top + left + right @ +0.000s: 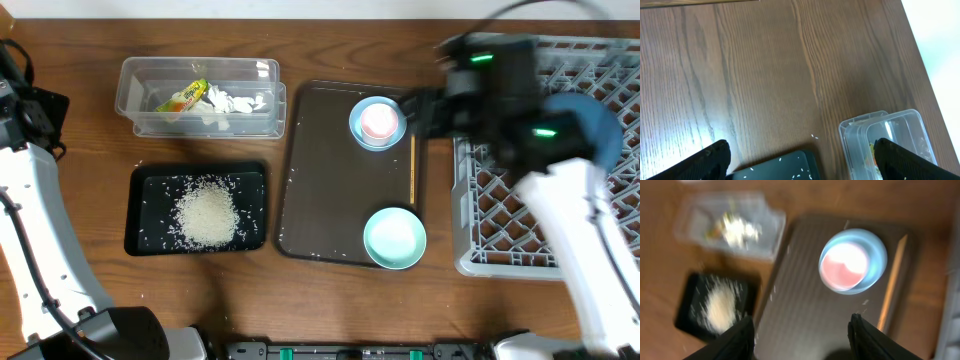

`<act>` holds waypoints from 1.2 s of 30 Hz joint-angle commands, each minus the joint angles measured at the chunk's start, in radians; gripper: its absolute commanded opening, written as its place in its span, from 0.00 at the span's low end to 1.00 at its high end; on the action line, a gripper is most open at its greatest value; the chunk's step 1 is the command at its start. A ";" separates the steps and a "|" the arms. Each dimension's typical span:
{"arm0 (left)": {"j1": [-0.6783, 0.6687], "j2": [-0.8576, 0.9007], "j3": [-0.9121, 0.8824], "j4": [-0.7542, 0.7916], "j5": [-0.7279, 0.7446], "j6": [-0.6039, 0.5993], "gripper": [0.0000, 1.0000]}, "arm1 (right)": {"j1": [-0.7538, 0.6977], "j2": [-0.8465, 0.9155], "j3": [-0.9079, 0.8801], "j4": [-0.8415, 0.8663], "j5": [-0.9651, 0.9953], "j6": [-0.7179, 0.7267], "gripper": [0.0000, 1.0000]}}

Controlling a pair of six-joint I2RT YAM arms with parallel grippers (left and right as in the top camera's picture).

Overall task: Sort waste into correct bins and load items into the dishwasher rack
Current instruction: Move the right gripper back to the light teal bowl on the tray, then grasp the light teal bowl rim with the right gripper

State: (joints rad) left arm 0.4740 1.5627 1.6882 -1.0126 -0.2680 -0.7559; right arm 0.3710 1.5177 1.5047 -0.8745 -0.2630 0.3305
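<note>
The clear container (132,92) holds the yellow-green wrapper (183,97) and white tissue (235,102). The black tray (148,190) holds a rice pile (207,215). A pink cup (378,121) sits inside a light blue bowl (358,127) on the brown tray (320,170), with chopsticks (412,170) and a second blue bowl (394,237). The dark blue plate (598,128) stands in the grey rack (520,215), partly hidden by my right arm. My right gripper (802,330) is open and empty above the brown tray, short of the cup (842,267). My left gripper (802,150) is open and empty.
In the left wrist view the black tray's corner (790,167) and the clear container (890,130) lie below the fingers, with bare wood beyond. Stray rice grains dot the table near the black tray and the brown tray. The right wrist view is motion-blurred.
</note>
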 commanded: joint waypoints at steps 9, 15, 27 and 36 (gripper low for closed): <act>0.002 0.000 -0.003 0.000 -0.006 -0.001 0.93 | 0.347 0.227 0.000 -0.351 0.109 0.014 0.55; 0.002 0.000 -0.003 0.000 -0.006 -0.001 0.93 | 0.460 0.385 0.000 -0.409 0.210 0.058 0.61; 0.002 0.000 -0.003 0.000 -0.006 -0.001 0.93 | 0.472 0.494 0.000 -0.420 0.290 0.137 0.66; 0.002 0.000 -0.003 0.000 -0.006 -0.001 0.93 | 0.475 0.497 -0.079 -0.327 0.313 0.149 0.49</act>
State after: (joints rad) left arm 0.4740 1.5627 1.6882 -1.0126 -0.2680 -0.7559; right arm 0.8467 2.0094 1.4544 -1.2110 0.0212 0.4591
